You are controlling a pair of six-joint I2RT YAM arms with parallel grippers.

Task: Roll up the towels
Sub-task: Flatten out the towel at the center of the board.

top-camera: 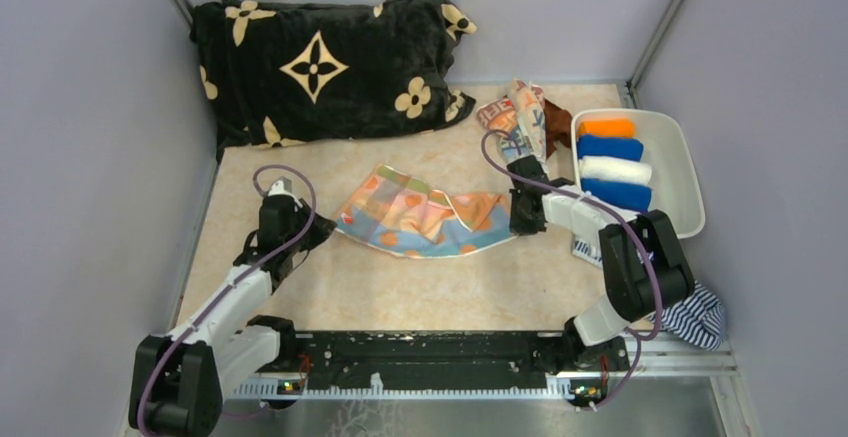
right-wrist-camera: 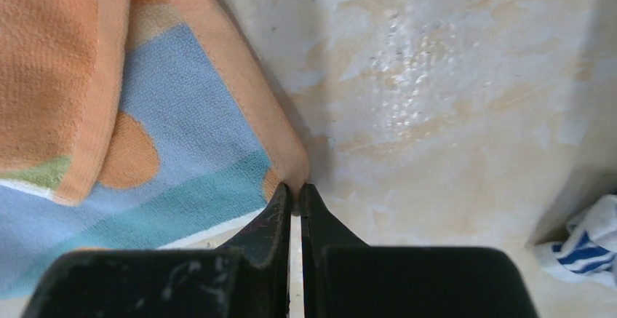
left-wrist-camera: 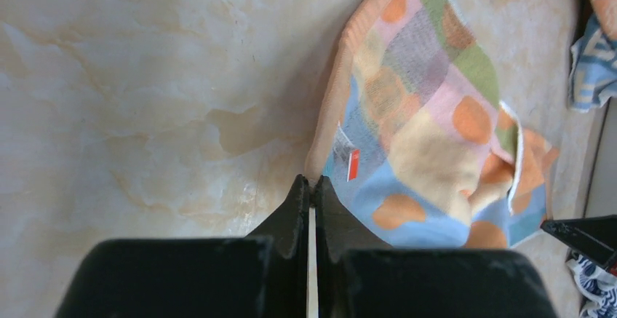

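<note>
An orange-peach printed towel lies spread, partly folded, in the middle of the table. My left gripper is shut on its left corner; the left wrist view shows the tips pinching the peach hem of that towel. My right gripper is shut on the opposite corner, its tips nipping the hem of the towel. A pale blue-white towel with red marks and a brown towel lie crumpled at the back right.
A white bin at the right holds orange, blue, white and blue rolls. A black flowered blanket fills the back left. A navy-striped cloth lies by the right arm's base. Walls close in both sides.
</note>
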